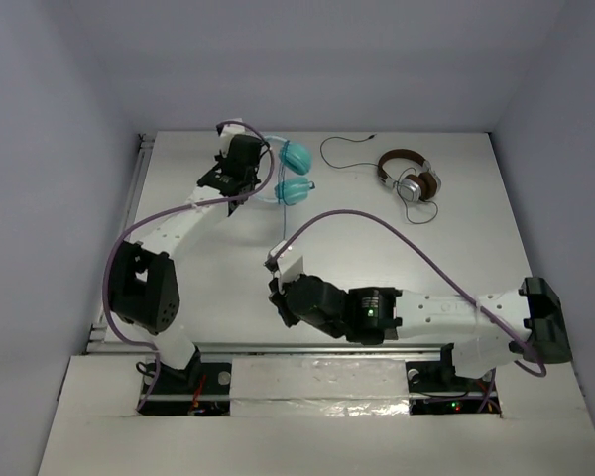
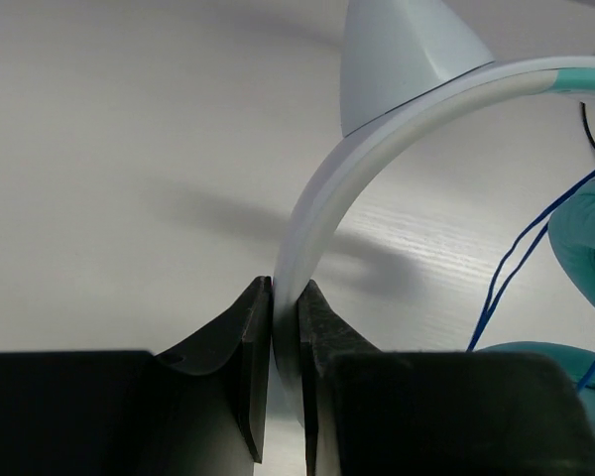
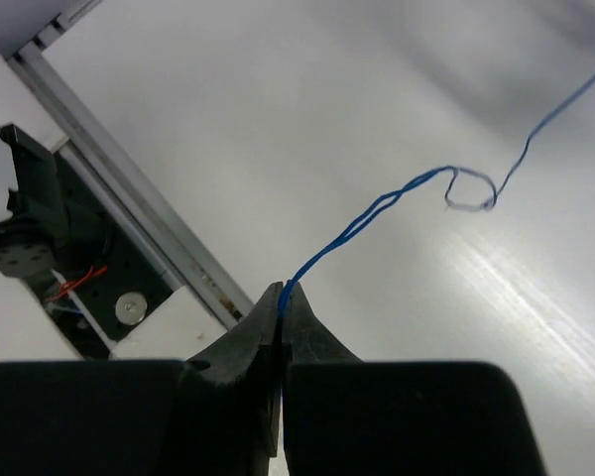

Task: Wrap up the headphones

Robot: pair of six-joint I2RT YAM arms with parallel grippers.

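Count on the bench (image 1: 377, 268): two sets of headphones, two arms. The teal headphones (image 1: 293, 175) lie left of the brown-and-silver headphones (image 1: 409, 178), well apart from them. The left pincer (image 2: 285, 297) pinches the teal headphones by the white headband (image 2: 322, 188), one finger on each face. The right pincer (image 3: 281, 296), left of the brown-and-silver headphones and nearer the arm bases, is pressed together on the thin blue cable (image 3: 372, 210); two strands leave its tips side by side. One black cable (image 1: 342, 151) loops just left of the brown-and-silver headphones.
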